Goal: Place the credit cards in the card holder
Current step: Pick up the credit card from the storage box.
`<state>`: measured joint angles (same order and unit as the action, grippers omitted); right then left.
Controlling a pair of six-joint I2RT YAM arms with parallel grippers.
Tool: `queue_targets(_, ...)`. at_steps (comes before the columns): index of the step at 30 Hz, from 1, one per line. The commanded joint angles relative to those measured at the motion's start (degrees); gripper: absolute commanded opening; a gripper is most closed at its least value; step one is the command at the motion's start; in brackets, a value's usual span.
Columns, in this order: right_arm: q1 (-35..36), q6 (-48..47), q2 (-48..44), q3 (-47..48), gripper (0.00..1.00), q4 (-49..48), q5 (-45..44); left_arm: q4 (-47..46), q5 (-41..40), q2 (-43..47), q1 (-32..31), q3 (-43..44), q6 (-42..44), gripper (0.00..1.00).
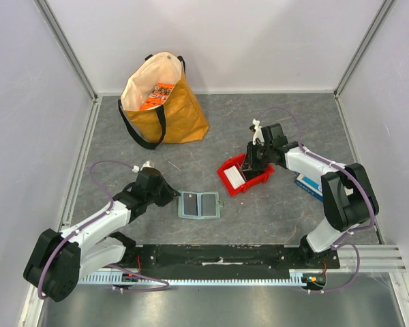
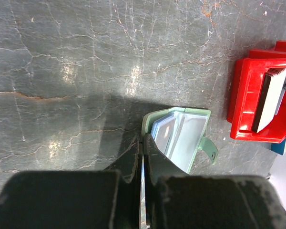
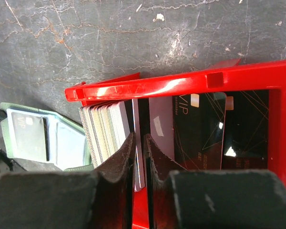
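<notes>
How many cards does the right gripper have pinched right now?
1. A single pale card stands edge-on in the right gripper, inside the red bin, next to the upright stack of cards. A second card pressed against it could be hidden.

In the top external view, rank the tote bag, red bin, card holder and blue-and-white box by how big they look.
1. tote bag
2. red bin
3. card holder, lying open
4. blue-and-white box, though the right arm hides part of it, so its rank against the card holder is unsure.
</notes>
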<state>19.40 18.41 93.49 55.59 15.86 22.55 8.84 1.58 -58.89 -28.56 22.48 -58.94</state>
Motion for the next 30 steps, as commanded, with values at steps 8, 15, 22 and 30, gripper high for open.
queue_targets(8, 6.6, -2.2, 1.9, 3.8, 0.11, 5.2, -19.5, -1.7, 0.0, 0.4, 0.4, -0.2, -0.4, 0.02)
queue_targets(15, 6.7, -2.4, 0.5, 4.0, 0.09, 6.4, -24.2, -1.6, -0.2, 0.4, 0.5, -0.2, -0.5, 0.02)
queue_targets(22, 7.1, -3.2, 0.7, 4.3, 0.08, 8.0, -26.6, -2.1, 0.3, 0.0, 0.5, -0.1, -0.5, 0.02)
queue_targets(30, 8.3, -3.0, 2.2, 5.6, 0.11, 8.1, -24.5, -2.2, 0.5, 0.0, 0.5, 0.0, -0.4, 0.02)
